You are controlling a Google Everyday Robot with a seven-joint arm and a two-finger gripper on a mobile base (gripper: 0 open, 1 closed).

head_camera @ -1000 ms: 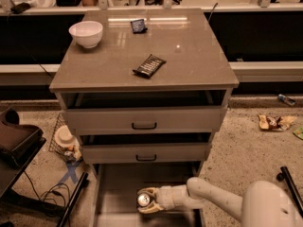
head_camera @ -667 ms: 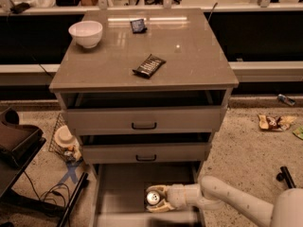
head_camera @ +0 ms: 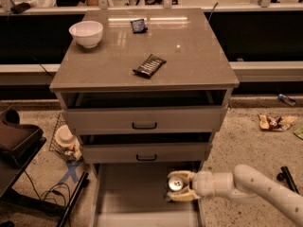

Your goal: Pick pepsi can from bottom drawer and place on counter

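Note:
The pepsi can point(head_camera: 175, 184), seen from above by its silver top, is between the fingers of my gripper point(head_camera: 178, 187) at the right side of the open bottom drawer point(head_camera: 123, 197). The gripper is shut on the can and holds it above the drawer's grey floor, near the right wall. My white arm point(head_camera: 255, 188) reaches in from the lower right. The counter point(head_camera: 189, 56) is the glossy grey-brown top of the cabinet, well above the can.
On the counter stand a white bowl point(head_camera: 86, 33), a flat dark snack wrapper point(head_camera: 149, 65) and a small dark blue packet point(head_camera: 138, 25). The two upper drawers point(head_camera: 144, 119) stick out slightly. A basket point(head_camera: 64, 141) and a dark chair point(head_camera: 16, 141) stand at the left; litter point(head_camera: 275, 122) lies at the right.
The gripper with the can has moved right and up within the bottom drawer, and the arm has drawn back toward the right.

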